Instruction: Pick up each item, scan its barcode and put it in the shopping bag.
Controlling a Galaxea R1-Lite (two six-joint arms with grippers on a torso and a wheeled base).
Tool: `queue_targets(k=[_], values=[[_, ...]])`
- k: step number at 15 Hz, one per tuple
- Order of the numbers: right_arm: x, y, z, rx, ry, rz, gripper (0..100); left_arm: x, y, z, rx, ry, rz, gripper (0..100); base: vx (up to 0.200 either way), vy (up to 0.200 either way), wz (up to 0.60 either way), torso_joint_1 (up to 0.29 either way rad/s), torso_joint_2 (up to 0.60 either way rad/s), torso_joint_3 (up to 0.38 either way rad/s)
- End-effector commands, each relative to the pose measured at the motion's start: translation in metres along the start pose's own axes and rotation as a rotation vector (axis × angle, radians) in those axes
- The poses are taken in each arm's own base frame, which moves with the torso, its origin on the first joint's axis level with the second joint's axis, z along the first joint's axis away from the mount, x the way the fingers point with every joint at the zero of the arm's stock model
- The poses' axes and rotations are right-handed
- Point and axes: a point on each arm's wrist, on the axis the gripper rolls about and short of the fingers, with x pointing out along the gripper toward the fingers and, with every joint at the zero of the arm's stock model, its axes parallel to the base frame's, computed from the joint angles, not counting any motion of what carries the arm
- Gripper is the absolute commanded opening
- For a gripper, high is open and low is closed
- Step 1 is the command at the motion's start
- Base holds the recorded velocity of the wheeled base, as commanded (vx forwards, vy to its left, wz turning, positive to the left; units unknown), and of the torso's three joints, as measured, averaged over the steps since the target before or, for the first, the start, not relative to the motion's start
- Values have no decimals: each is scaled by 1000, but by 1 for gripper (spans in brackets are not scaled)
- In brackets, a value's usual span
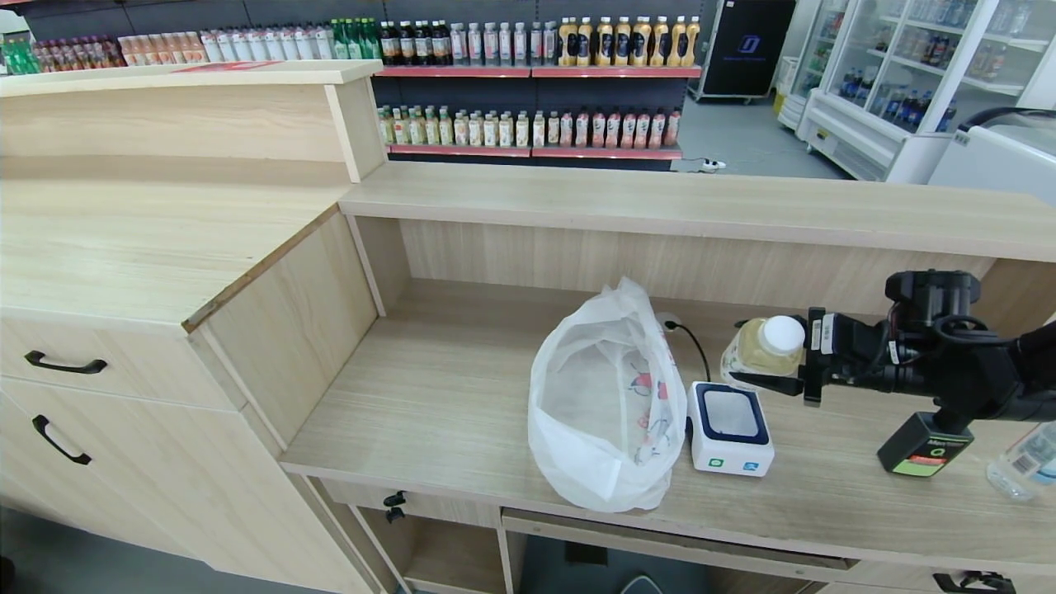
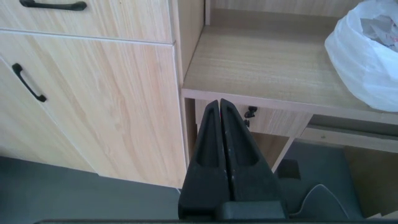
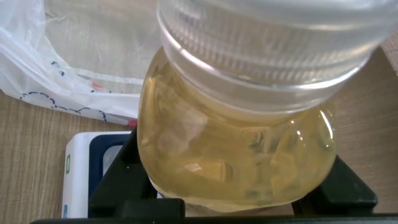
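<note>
Right arm (image 1: 973, 371) is chunky matte black, thin black cables (image 1: 949, 326) looping round the wrist, white sticker strip (image 1: 815, 334) up front, black box (image 1: 924, 444) underneath with a green-and-red label. Left gripper (image 2: 219, 101): two smooth black wedge-shaped fingers (image 2: 208, 149), tapering to narrow tips.

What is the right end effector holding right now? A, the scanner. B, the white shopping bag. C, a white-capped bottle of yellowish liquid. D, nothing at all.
C: the right end effector is clamped on the bottle of pale yellow liquid, close to the scanner, while the shopping bag sits ungripped on the counter.
</note>
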Motion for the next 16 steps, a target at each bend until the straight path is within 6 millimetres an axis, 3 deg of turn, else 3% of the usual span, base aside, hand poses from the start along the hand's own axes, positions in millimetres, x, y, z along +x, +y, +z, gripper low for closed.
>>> queue_targets(k=[1, 7, 8, 10, 12, 14, 16], values=[[0, -1, 0, -2, 0, -1, 0, 0, 0, 0, 0, 0, 0, 0, 0, 0, 0, 0, 0, 0], [-4, -2, 8, 37, 3, 6, 0, 0, 0, 0, 0, 0, 0, 0, 0, 0, 0, 0, 0, 0], [-18, -4, 22, 100, 16, 1, 0, 0, 0, 0, 0, 0, 0, 0, 0, 0, 0, 0, 0, 0], [-78, -1, 66, 329, 85, -51, 0, 0, 0, 0, 0, 0, 0, 0, 0, 0, 0, 0, 0, 0], [-126, 15, 106, 505, 142, -127, 0, 0, 0, 0, 0, 0, 0, 0, 0, 0, 0, 0, 0, 0], [-162, 26, 137, 658, 184, -199, 0, 0, 0, 0, 0, 0, 0, 0, 0, 0, 0, 0, 0, 0], [-177, 36, 159, 741, 203, -247, 0, 0, 0, 0, 0, 0, 0, 0, 0, 0, 0, 0, 0, 0]])
